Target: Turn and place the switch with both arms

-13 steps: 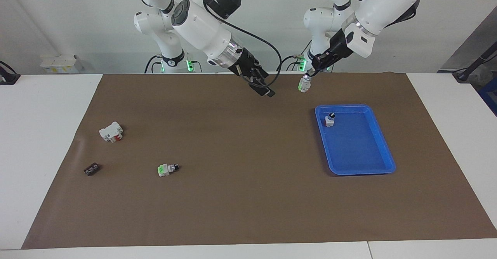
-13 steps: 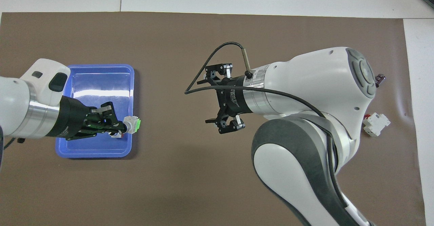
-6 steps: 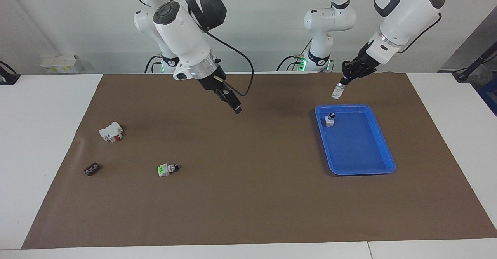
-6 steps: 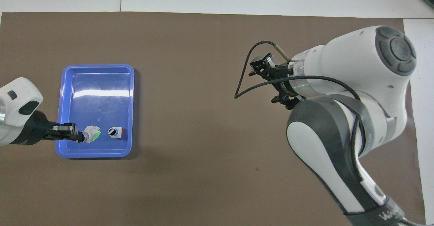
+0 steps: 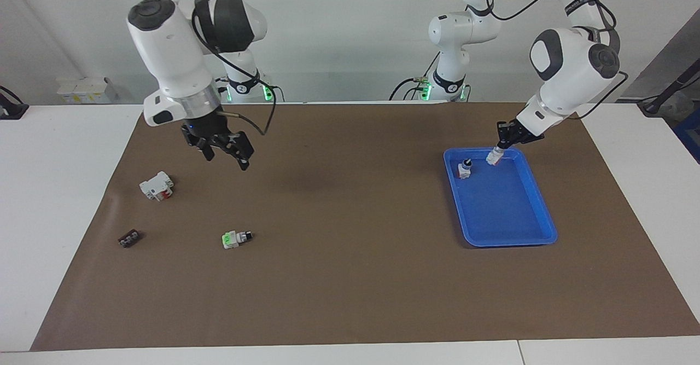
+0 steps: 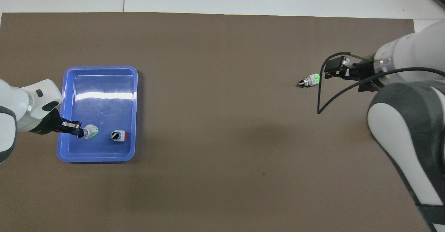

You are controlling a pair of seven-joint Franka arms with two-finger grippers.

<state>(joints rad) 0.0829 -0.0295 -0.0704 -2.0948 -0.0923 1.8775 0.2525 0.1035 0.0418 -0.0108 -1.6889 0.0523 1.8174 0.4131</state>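
1. Descent is the change: a second ago the left gripper (image 5: 501, 145) carried the held switch (image 5: 494, 157), a small white-grey selector body with a green contact end, in the air over the brown mat (image 5: 350, 277) outside the shallow blue plastic tray (image 5: 538, 209); now it hangs lower, above the tray's corner nearest the robots
2. That pincer is closed on the switch's knob end, with the body hanging just under its tips, still well above the tray floor
3. Beside the tips, toward the right arm's end, stands a second switch (image 5: 464, 168), black knob up and reddish base down, apart from the held one
4. Meanwhile the right gripper (image 5: 225, 149) has swung away from the table's middle and now hangs, fingers spread and empty, over bare mat
5. Below it, farther from the robots, lies a third switch (image 5: 236, 238) on its side; a white block with red lever (image 5: 157, 185) and a tiny dark part (image 5: 129, 238) lie nearby
6. Judged from this, the placing is nearly finished: release comes next, while the right arm seems headed for the lying switch
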